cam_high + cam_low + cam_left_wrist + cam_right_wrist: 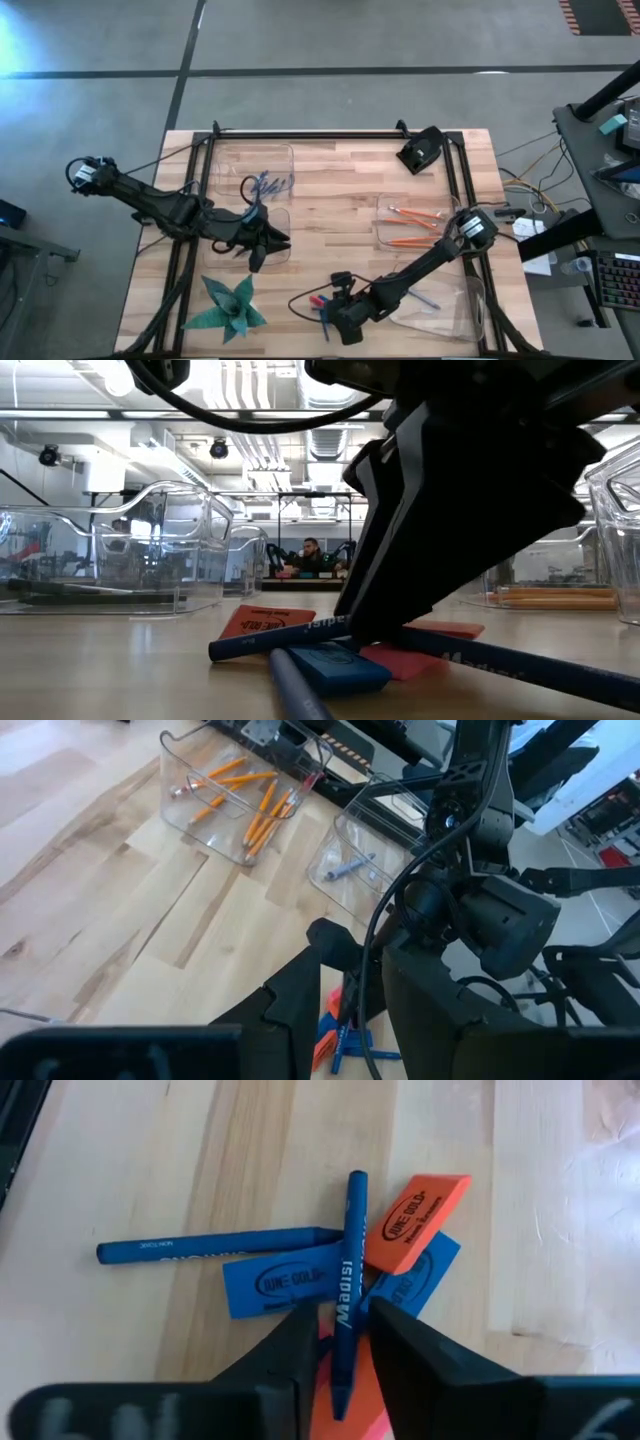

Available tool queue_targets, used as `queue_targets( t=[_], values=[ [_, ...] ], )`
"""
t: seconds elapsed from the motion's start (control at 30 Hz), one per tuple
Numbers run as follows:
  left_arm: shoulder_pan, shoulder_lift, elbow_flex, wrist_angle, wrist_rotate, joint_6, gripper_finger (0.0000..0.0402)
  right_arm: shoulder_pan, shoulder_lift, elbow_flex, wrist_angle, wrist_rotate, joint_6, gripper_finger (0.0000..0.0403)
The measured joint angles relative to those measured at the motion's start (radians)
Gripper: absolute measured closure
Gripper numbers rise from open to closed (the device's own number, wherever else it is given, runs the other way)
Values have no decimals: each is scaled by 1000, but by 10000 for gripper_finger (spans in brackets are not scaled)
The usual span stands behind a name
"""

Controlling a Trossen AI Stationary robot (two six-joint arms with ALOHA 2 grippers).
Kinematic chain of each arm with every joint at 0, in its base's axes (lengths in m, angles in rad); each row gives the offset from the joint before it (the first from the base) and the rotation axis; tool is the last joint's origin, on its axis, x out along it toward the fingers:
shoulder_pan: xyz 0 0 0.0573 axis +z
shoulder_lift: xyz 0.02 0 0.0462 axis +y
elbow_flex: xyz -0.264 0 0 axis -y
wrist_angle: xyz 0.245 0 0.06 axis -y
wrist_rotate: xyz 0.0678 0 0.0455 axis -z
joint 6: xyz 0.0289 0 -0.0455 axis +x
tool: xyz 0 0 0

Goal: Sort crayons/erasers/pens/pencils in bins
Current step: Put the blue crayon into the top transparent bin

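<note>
Near the table's front edge lies a small heap: two blue erasers (285, 1285) (420, 1275), two orange-red erasers (415, 1220) and two blue crayons. One crayon (215, 1245) lies flat on the wood, the other (348, 1250) lies across the erasers. My right gripper (345, 1330) (345, 322) is down on the heap, closing on that second crayon. My left gripper (262, 250) hangs open above a clear bin (280, 232) at the left. Orange pencils (412, 226) lie in a bin (385, 215) at the right. My right gripper has the blue crayon's shaft (346, 1312) between its two fingers, about the middle of its length. The fingers come slanting down from above, one on each long side. The crayon lies on the erasers, one end (225, 650) down on the table.
A far-left bin (225, 165) holds blue sticks (268, 184). A near-right bin (470, 310) holds one blue stick (425, 299). A green folded-paper shape (232, 305) lies at the near left, a black block (420, 150) at the far right. Black rails run along the table's edges.
</note>
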Motion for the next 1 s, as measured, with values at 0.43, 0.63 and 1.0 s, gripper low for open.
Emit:
queue_targets(
  t=[0.43,0.63,1.0],
  values=[
    [0,0,0,0,-3,2,305,-23,0,-3,1,-2,-5,369],
    [0,0,0,-1,-3,2,305,-24,-2,5,-3,-1,-5,369],
    [0,-3,-1,-19,-2,3,305,-24,-95,24,-59,-9,-31,369]
  ],
)
